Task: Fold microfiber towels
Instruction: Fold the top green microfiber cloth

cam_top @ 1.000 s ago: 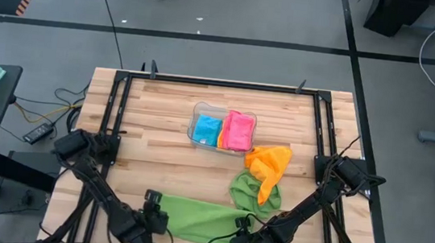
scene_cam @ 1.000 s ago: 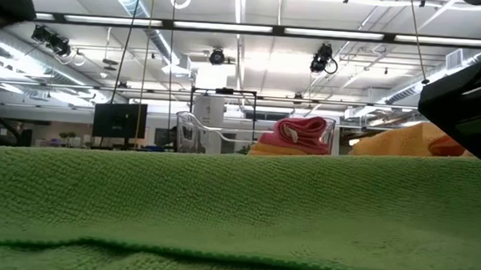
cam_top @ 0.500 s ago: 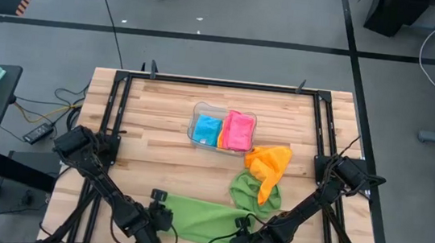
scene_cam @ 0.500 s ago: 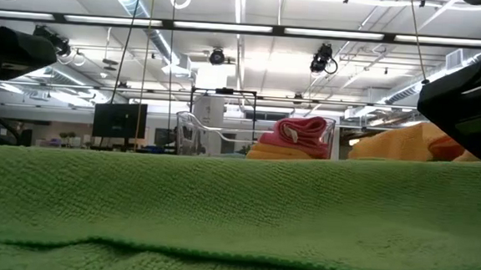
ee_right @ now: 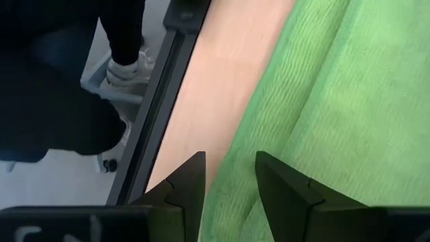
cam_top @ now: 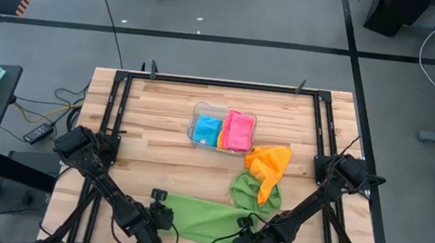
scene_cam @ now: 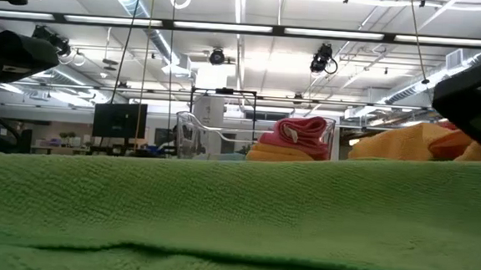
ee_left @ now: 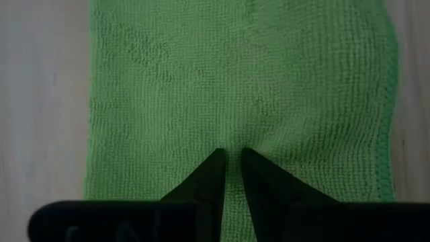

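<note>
Pale wooden plank surface [cam_top: 160,132] inside a black frame, grey floor all round. Laid flat at the near edge, green towel [cam_top: 203,217], long axis left to right. Farther right, crumpled green towel [cam_top: 255,192] touching orange towel [cam_top: 268,163]. Left gripper [ee_left: 230,156] low at the flat towel's left end, fingers nearly together, pinching its cloth. Right gripper [ee_right: 228,168] low at its right end, fingers spread over the edge.

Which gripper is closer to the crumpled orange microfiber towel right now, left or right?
Right. The right gripper sits at the flat green towel's near right end, below the crumpled orange microfiber towel. The left gripper is at that towel's left end, farther away.
</note>
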You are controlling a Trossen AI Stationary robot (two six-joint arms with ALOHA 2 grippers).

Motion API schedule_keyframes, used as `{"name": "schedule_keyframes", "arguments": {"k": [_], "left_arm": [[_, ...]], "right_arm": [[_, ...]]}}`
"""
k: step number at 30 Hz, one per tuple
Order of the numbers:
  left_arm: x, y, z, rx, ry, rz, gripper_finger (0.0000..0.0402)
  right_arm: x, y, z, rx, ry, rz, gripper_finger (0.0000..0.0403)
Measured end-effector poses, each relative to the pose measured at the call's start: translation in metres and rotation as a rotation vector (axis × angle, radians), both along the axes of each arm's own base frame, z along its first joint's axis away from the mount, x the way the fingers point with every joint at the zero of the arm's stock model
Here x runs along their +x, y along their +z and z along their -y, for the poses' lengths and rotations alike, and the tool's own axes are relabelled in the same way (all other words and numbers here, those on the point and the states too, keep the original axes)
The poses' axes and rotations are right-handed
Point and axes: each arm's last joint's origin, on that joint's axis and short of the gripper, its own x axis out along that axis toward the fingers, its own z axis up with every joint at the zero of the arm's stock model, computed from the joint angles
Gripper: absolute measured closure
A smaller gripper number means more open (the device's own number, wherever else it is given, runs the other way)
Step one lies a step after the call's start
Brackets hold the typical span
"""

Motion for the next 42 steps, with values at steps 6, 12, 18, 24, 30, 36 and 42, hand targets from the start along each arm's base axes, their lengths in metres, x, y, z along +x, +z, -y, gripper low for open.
{"name": "schedule_keyframes", "arguments": {"k": [6,12,18,24,30,36,42], "left_arm": [[0.000,0.000,0.000,-0.003,0.009,0.002,0.0339],[0.000,0.000,-0.001,-0.002,0.011,0.001,0.0341],[0.002,0.000,-0.002,-0.011,0.031,-0.002,0.0342],[0.006,-0.001,-0.008,-0.028,0.110,0.003,0.0335],[0.007,-0.001,-0.020,0.031,0.199,-0.019,0.0339],[-0.001,-0.002,-0.030,0.163,0.158,-0.096,0.0334],[-0.012,-0.001,-0.040,0.275,0.133,-0.222,0.0335]], "right_arm": [[0.002,0.003,0.002,-0.012,-0.006,0.021,0.0263],[0.003,0.027,0.009,-0.007,-0.007,0.059,0.0263],[0.002,0.066,0.019,0.000,-0.002,0.182,0.0263],[0.000,0.078,0.021,-0.042,0.041,0.246,0.0263],[0.001,0.078,0.023,-0.076,0.033,0.251,0.0263],[-0.001,0.073,0.029,-0.141,0.017,0.240,0.0263],[0.003,0.069,0.038,-0.164,-0.001,0.224,0.0263]]}}
